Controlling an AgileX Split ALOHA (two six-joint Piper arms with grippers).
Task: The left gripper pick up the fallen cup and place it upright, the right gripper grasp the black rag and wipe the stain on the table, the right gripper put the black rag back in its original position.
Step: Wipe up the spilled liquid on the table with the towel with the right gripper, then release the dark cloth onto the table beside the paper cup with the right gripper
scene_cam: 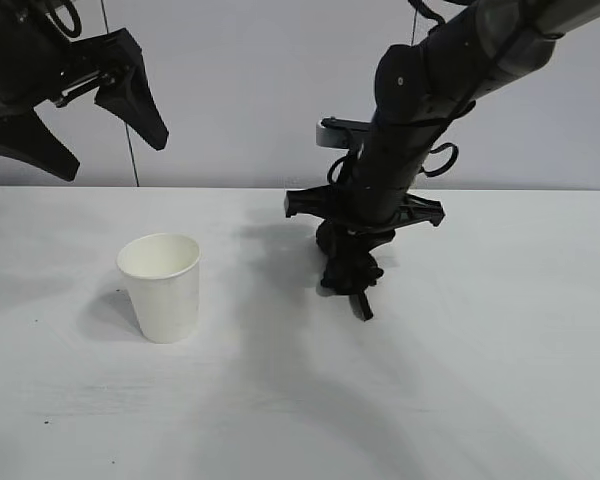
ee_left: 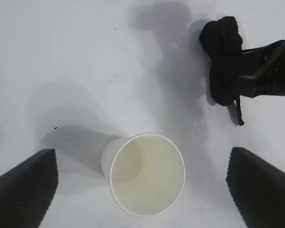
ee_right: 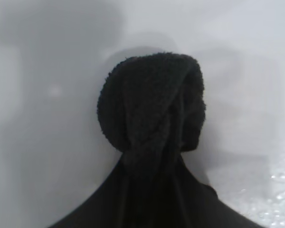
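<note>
One cup (scene_cam: 161, 286), one black rag (scene_cam: 348, 270), two hands

My left gripper (scene_cam: 80, 120) raised, fingers spread, above the upright cup (scene_cam: 161, 286), my right gripper (scene_cam: 352, 262) holding the black rag (scene_cam: 350, 272) just over the table (scene_cam: 480, 380).

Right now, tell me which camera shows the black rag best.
The right wrist view: the black rag sits large in the middle of the frame, its cloth texture plain, bunched between the right gripper's fingers. The left wrist view shows it smaller, held in the right gripper just over the table. The exterior view shows only a dark wad under the gripper.
</note>
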